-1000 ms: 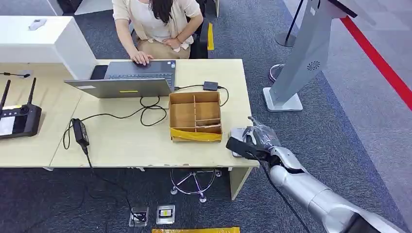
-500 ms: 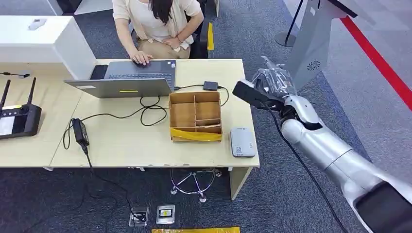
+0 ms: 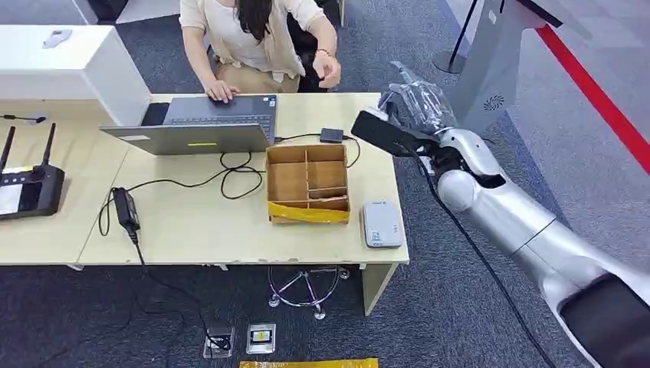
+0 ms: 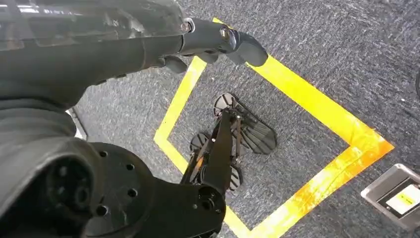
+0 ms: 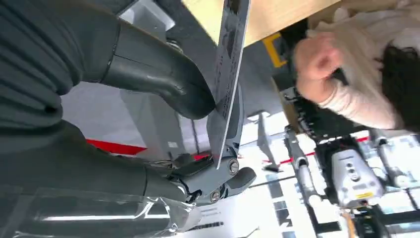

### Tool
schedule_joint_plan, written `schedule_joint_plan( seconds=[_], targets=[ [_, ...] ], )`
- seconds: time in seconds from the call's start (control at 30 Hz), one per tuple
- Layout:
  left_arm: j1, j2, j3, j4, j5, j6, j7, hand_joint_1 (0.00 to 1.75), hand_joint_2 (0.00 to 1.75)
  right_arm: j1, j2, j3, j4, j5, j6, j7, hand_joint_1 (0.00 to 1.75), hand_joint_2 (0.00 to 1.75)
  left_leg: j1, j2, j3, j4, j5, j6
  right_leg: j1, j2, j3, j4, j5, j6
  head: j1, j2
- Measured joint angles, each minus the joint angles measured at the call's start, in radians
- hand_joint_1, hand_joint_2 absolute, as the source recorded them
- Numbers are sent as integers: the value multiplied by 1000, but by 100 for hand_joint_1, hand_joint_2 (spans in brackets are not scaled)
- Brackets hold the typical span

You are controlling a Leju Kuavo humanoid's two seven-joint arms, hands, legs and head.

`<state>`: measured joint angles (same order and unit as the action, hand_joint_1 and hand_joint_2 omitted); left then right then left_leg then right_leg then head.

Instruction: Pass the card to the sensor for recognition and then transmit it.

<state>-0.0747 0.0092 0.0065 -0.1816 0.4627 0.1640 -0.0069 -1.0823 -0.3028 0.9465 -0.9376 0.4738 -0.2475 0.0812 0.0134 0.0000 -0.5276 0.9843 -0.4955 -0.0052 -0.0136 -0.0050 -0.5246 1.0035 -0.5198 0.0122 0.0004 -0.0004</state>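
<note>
Light wood table (image 3: 192, 230) is loaded w/ open laptop (image 3: 201, 126), cardboard divider box (image 3: 307, 184) at centre-right, grey sensor (image 3: 382, 224) just beside box near front edge, black power adapter (image 3: 126, 208) w/ cables, router (image 3: 29, 188) at left.

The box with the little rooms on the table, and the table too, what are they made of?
The box looks like cardboard: dull brown, thin walls, yellow tape along one edge. The table looks like pale wood or wood-look board, smooth and matte; the pictures cannot tell which.

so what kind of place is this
Probably an office or reception area: a light wooden desk with an open grey laptop, a person seated behind it, grey carpet, and a grey standing kiosk.
</note>
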Motion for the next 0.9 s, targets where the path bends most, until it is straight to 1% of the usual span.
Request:
schedule_joint_plan(
  seconds=[0.07,0.13,0.23,0.33,0.4,0.63,0.9],
  targets=[
    [-8,0,-9,0,-4,-7,0,0,0,-17,59,19,52,1,11,-32,175,175,1,0,1,0,0,0,1,0,0,0,0,0,0,0],
    [-15,0,-16,0,-6,-9,0,0,0,-22,112,38,112,12,13,-48,175,175,2,-1,0,0,1,-1,2,-1,0,0,0,0,0,0],
    [-19,-1,-27,0,-12,-8,7,0,0,-24,196,68,197,34,25,-37,175,175,2,-1,0,0,1,-1,2,-1,0,0,0,0,0,0],
    [-20,-2,-36,0,-12,-2,15,0,0,-37,247,86,259,39,46,-15,175,175,2,-1,0,0,1,-1,2,-1,0,0,0,0,0,0],
    [-20,-2,-40,0,-12,0,16,0,0,-47,272,93,293,40,51,-10,175,175,2,-1,0,0,1,-1,2,-1,0,0,0,0,0,0],
    [-20,-2,-51,0,-9,1,16,0,0,-71,326,117,391,46,61,0,175,175,1,-1,0,1,1,-1,1,-1,0,0,0,0,0,0],
    [-18,-2,-58,1,-2,3,16,0,0,-102,362,140,448,50,72,6,175,175,2,-1,0,1,1,-1,2,0,-1,0,0,0,0,0]
  ],
)
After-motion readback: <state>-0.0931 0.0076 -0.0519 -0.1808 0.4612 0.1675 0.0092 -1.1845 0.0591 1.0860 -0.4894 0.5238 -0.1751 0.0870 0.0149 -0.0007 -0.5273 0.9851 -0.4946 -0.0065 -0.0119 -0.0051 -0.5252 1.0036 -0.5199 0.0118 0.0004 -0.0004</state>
